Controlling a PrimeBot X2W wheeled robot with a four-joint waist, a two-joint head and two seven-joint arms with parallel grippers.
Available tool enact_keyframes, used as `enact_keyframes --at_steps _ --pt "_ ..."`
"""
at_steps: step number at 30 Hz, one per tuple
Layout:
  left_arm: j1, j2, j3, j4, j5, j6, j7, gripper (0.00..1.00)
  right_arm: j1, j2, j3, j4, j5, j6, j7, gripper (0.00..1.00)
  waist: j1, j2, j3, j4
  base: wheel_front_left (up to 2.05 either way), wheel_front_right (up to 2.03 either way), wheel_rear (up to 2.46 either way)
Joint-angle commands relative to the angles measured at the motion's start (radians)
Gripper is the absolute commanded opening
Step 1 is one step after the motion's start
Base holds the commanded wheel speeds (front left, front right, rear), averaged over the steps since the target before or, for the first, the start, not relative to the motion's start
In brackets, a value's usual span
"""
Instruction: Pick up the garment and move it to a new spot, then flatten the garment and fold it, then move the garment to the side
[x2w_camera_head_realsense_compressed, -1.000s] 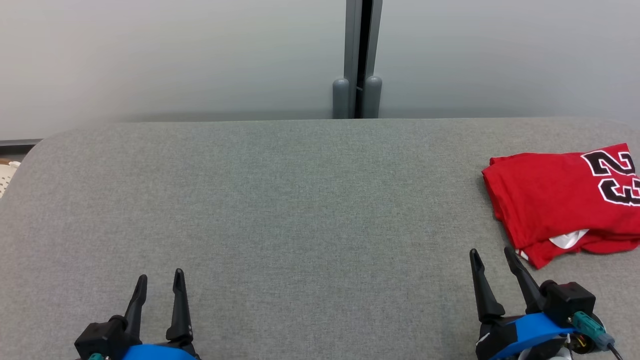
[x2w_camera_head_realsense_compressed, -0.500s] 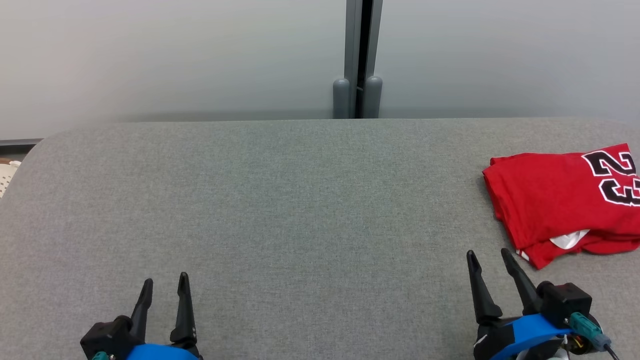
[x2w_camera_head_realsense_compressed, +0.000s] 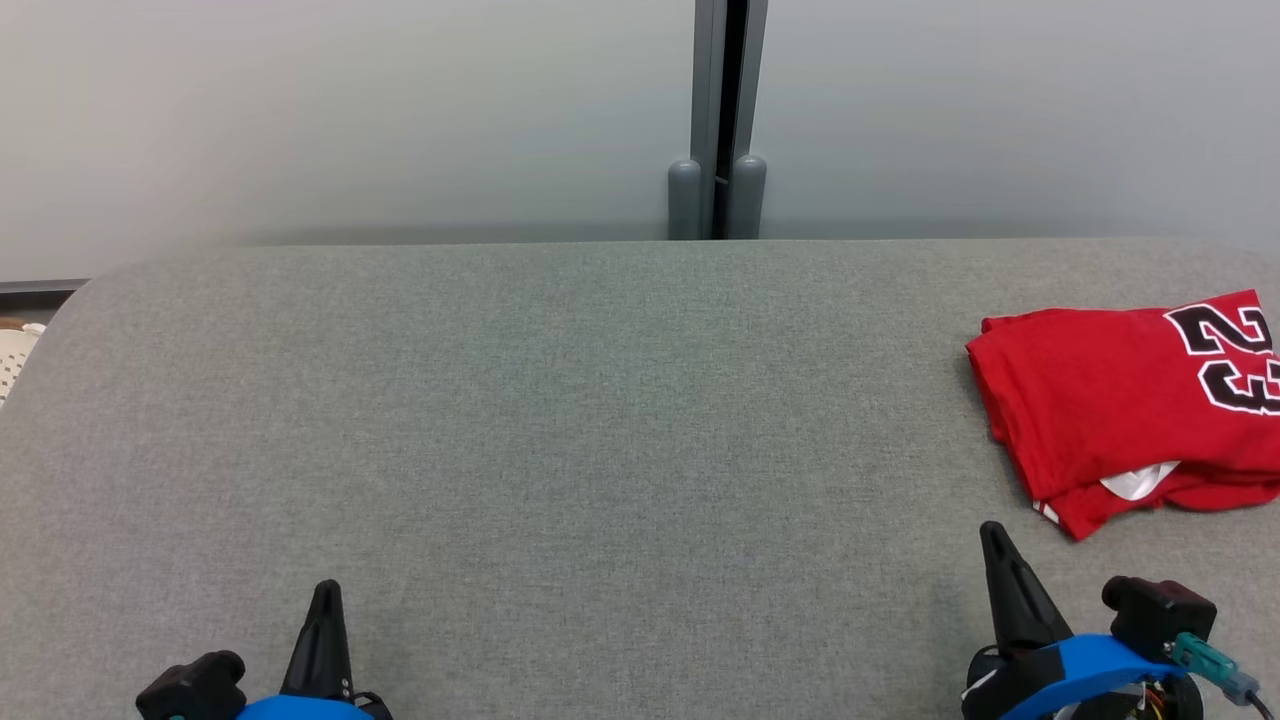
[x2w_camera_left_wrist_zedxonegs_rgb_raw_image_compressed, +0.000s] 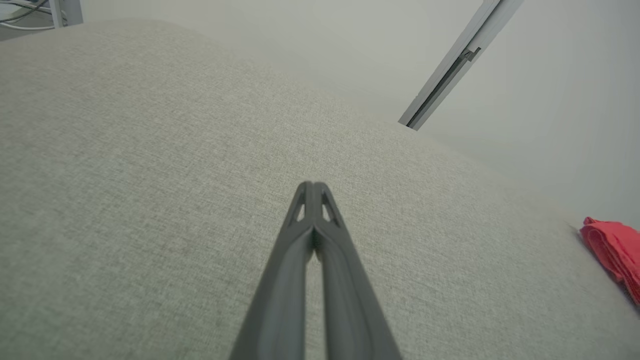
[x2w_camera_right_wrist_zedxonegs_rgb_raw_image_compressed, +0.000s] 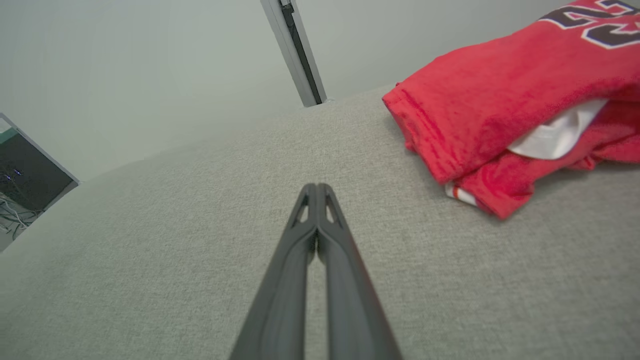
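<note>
The garment (x2w_camera_head_realsense_compressed: 1120, 400) is a red jersey with black and white numbers, folded into a pile at the right edge of the grey fabric table (x2w_camera_head_realsense_compressed: 560, 400); it also shows in the right wrist view (x2w_camera_right_wrist_zedxonegs_rgb_raw_image_compressed: 500, 115) and, small, at the right of the left wrist view (x2w_camera_left_wrist_zedxonegs_rgb_raw_image_compressed: 612, 250). My right gripper (x2w_camera_head_realsense_compressed: 993, 535) is shut and empty, just short of the garment's near corner. At the lower left my left gripper (x2w_camera_head_realsense_compressed: 325, 592) is shut too, its fingertips pressed together (x2w_camera_left_wrist_zedxonegs_rgb_raw_image_compressed: 312, 186) over bare fabric. The right gripper (x2w_camera_right_wrist_zedxonegs_rgb_raw_image_compressed: 316, 187) holds nothing.
A pale wall with a grey vertical post (x2w_camera_head_realsense_compressed: 718, 120) rises behind the table's far edge. The table's rounded left corner (x2w_camera_head_realsense_compressed: 90, 290) drops off to the floor. A dark screen or panel (x2w_camera_right_wrist_zedxonegs_rgb_raw_image_compressed: 30, 185) stands beyond the table in the right wrist view.
Both grippers have shut, from open with spread fingers to closed, and both have moved down slightly. The garment has not moved.
</note>
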Motion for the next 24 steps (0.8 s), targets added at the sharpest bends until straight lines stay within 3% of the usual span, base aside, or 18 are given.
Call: enact_keyframes --at_steps 1,24 --pt "-0.030 0.000 0.014 -0.019 -0.036 -0.006 0.010 0.00 -0.015 -0.002 -0.007 -0.024 0.046 0.000 0.008 0.00 0.0000 0.0000 -0.001 0.000 0.00 0.00 0.00" --pt "-0.068 -0.028 0.086 -0.039 -0.314 -0.039 0.096 0.00 -0.022 -0.003 -0.040 -0.064 0.393 0.000 0.096 0.00 0.0000 0.0000 -0.009 0.005 0.00 0.00 0.00"
